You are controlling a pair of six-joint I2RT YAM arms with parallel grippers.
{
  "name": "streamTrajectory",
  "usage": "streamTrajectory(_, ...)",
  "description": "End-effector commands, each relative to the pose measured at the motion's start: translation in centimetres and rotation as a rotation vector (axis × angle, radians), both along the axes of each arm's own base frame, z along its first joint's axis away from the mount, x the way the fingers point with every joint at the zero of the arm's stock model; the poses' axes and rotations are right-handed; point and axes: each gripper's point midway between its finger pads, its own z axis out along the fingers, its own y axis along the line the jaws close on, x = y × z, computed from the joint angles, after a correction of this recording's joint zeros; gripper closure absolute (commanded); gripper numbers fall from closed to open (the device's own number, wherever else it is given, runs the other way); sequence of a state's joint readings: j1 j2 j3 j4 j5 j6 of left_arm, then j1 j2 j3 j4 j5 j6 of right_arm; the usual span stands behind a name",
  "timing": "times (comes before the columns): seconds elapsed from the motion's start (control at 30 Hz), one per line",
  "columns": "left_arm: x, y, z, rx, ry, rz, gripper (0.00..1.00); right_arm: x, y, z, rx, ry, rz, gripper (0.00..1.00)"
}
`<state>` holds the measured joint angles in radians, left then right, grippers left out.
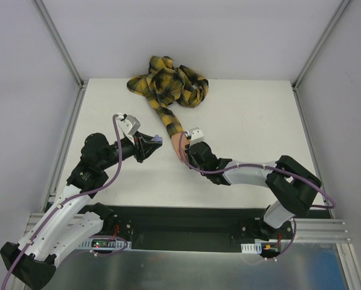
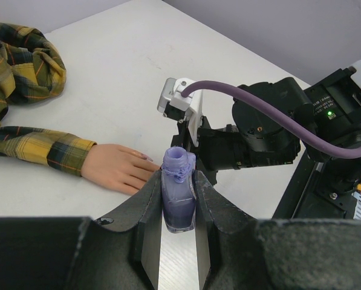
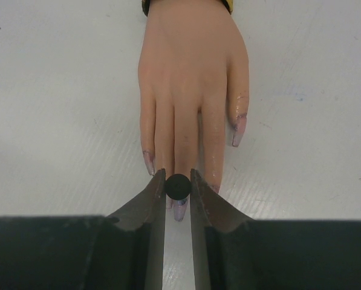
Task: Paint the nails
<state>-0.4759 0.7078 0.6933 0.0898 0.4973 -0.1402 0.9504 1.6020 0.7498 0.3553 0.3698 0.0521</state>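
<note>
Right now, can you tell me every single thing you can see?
table: 1, white, under everything
sleeve: 1, yellow-black plaid, bunched at the far edge, running to the fake hand
fake hand: 1, peach, flat on the table, mid-table
nails: at least 3 showing, pinkish-purple, on the fingertips
bottle: 1, purple, open, in the left hand
cap: 1, black, round, in the right hand, over the fingertips
left arm, right arm: 2, black and white, near edge
left hand: 1, black, shut on the bottle
right hand: 1, black, shut on the cap
</note>
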Motion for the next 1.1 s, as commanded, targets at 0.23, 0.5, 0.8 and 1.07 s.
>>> streamTrajectory(0.23, -0.2, -0.1, 2.8, -0.040, -0.069, -0.021, 1.00, 0.1, -0.4, 0.8, 0.046, 0.000, -0.057, 1.00)
streamTrajectory(0.5, -0.2, -0.1, 2.8, -0.041, -0.067, -0.021, 1.00, -0.3, -0.6, 0.8, 0.034, -0.002, -0.066, 1.00)
streamTrajectory(0.8, -0.3, -0.1, 2.9, -0.043, -0.066, -0.024, 1.00, -0.6, -1.0, 0.7, 0.021, -0.004, -0.087, 1.00)
streamTrajectory(1.07, -0.3, -0.2, 2.9, -0.042, -0.067, -0.027, 1.00, -0.4, -1.0, 0.8, 0.023, -0.007, -0.092, 1.00)
